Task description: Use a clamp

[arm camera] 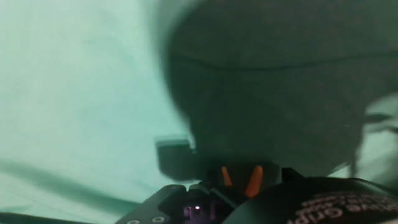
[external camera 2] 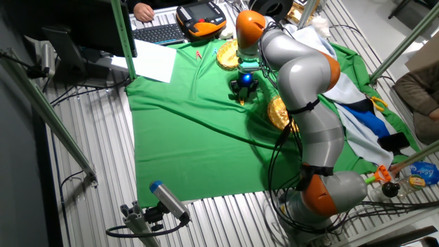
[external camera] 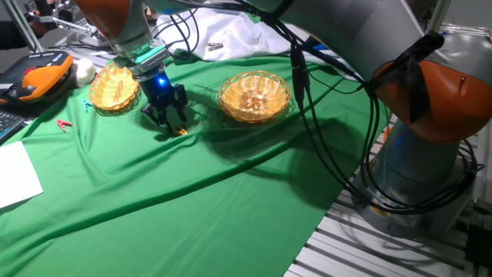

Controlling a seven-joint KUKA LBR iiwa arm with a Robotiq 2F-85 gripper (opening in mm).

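The clamp (external camera: 181,131) is a tiny yellow-orange clip on the green cloth (external camera: 231,200), between the two wicker baskets. My gripper (external camera: 167,125) points down at the cloth, its black fingers open around the clamp, whose end sticks out to the right. In the other fixed view the gripper (external camera 2: 243,96) stands over the clamp (external camera 2: 241,102). The hand view is blurred and very close to the cloth; two orange legs of the clamp (arm camera: 253,180) show in a V at the bottom centre.
One wicker basket (external camera: 115,89) stands just left of the gripper, another (external camera: 255,97) to the right. A small red clip (external camera: 64,124) lies at the cloth's left edge. White paper (external camera: 17,177) and an orange pendant (external camera: 34,81) lie at the left.
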